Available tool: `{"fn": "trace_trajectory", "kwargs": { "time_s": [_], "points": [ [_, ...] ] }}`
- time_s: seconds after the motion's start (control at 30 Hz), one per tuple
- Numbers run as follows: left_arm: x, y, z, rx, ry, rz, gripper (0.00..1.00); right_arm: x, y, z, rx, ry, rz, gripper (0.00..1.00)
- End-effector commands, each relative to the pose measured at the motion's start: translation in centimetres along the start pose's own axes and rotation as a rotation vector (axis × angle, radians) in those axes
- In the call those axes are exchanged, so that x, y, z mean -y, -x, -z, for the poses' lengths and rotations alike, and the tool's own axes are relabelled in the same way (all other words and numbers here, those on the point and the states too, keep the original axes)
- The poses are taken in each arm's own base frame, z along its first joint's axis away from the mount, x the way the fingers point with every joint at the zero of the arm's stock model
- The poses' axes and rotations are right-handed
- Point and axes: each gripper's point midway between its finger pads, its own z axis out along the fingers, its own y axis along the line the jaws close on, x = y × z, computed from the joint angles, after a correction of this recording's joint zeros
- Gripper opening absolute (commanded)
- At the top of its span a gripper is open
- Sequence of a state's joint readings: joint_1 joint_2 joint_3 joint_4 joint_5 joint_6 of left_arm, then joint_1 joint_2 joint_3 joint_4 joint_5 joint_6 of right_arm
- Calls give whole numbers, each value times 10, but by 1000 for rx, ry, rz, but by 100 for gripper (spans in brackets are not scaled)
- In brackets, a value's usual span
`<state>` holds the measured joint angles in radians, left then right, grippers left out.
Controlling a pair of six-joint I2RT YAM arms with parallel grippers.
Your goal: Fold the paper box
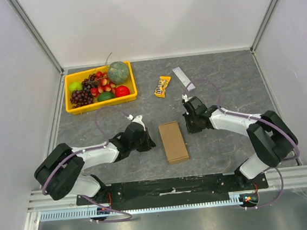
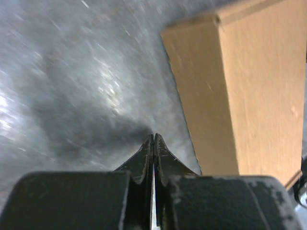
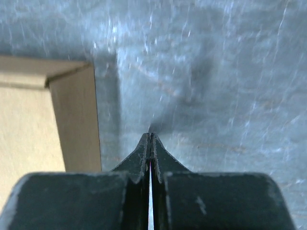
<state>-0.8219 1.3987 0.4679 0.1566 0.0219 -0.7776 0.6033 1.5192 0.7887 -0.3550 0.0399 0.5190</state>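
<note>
bench (image 1: 220,153): dark grey mottled top, matte w/ pale scuffs; blurred in both wrist views.
room: white panel walls (image 1: 149,17) on left, far & right sides, alu posts at the corners; slotted metal rail (image 1: 173,204) along near edge by the arm bases.
far left: yellow tray (image 1: 101,105) of fruit (grapes, melon, apples).
far mid: orange candy packet (image 1: 163,86); grey bar (image 1: 183,78) just right of it, apart.
paper box (image 1: 173,142): brown cardboard, closed up, lying flat near bench centre btwn the two arms, long side running near-far, slightly skewed.
left fingers (image 1: 147,141): pressed together, holding nothing; low over bench, just left of the box's left side. Wrist view: tips (image 2: 148,153) meet in a point, box (image 2: 259,86) to the right w/ top & side wall showing, strip of bare bench btwn, no contact.
right fingers (image 1: 191,124): closed tight, holding nothing; just right of the box's far-right corner. Wrist view: tips (image 3: 145,149) together, box corner (image 3: 29,124) to the left, bare bench btwn, no contact.
box vs fingers: flanked on both sides, free of both.
</note>
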Motion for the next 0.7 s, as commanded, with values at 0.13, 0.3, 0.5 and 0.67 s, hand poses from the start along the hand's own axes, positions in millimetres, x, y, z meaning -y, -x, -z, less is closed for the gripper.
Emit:
{"fn": "trace_trajectory", "kwargs": {
  "time_s": [0.13, 0.3, 0.5, 0.67],
  "points": [
    [9, 35, -15, -4, -26, -114, 2, -28, 41, -10, 7, 146, 46, 0],
    [21, 34, -26, -45, -73, -127, 2, -44, 41, -8, -7, 224, 28, 0],
    [24, 36, -32, -50, -80, -130, 2, -62, 36, -4, -25, 333, 21, 0],
    [17, 36, -31, -71, -33, -131, 2, -45, 41, -2, 10, 234, -10, 0]
  ]
}}
